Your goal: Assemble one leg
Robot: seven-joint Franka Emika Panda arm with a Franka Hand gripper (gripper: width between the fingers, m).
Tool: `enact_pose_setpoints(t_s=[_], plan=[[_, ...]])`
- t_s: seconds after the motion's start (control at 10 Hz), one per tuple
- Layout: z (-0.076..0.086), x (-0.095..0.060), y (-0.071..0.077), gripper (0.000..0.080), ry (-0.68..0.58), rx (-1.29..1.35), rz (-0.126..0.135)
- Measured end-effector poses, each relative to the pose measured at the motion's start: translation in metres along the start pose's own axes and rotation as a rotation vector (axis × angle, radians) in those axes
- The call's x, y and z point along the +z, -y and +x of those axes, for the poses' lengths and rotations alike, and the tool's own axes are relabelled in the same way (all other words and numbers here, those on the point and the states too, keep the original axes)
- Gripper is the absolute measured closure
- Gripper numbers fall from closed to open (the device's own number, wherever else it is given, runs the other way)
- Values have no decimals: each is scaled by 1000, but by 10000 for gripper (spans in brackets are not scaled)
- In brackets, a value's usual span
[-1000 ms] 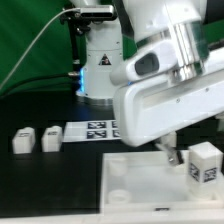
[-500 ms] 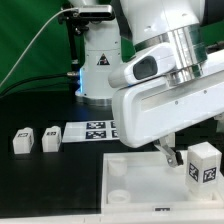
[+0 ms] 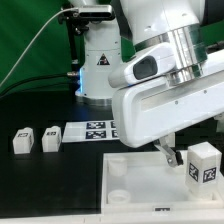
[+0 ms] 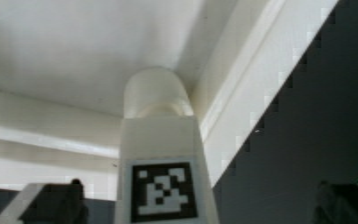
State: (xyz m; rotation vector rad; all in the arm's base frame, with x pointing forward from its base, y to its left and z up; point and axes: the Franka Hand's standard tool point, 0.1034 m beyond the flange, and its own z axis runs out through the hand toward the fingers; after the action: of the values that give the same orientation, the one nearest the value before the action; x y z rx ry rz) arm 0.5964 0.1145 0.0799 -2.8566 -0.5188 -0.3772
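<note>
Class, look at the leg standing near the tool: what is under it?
The leg stands upright on the white tray, at its corner on the exterior view's right. Whether its foot sits in a socket is hidden; the leg itself covers that spot in both views.

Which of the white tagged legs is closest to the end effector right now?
The leg standing on the large white tray piece, just beside the end effector. The other two legs sit far off toward the exterior view's left.

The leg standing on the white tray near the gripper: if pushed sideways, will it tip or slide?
The leg stands upright, taller than wide, so a high push would probably tip it. Its smooth plastic faces and the tray suggest a low push might slide it. It looks rigid and light.
</note>
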Motion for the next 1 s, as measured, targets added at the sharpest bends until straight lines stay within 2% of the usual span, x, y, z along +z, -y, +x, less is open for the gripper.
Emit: enact_pose_setpoints(t_s=[0.1, 0.2, 0.4, 0.5, 0.7, 0.9, 1.0], plan=[[14, -8, -4, 151, 38, 10, 7], [40, -22, -14, 151, -4, 16, -22], [47, -20, -12, 151, -8, 18, -29], [47, -17, -13, 151, -10, 22, -30], [38, -10, -14, 151, 32, 44, -13], [31, -7, -17, 151, 24, 47, -18], [20, -5, -9, 151, 142, 67, 15]])
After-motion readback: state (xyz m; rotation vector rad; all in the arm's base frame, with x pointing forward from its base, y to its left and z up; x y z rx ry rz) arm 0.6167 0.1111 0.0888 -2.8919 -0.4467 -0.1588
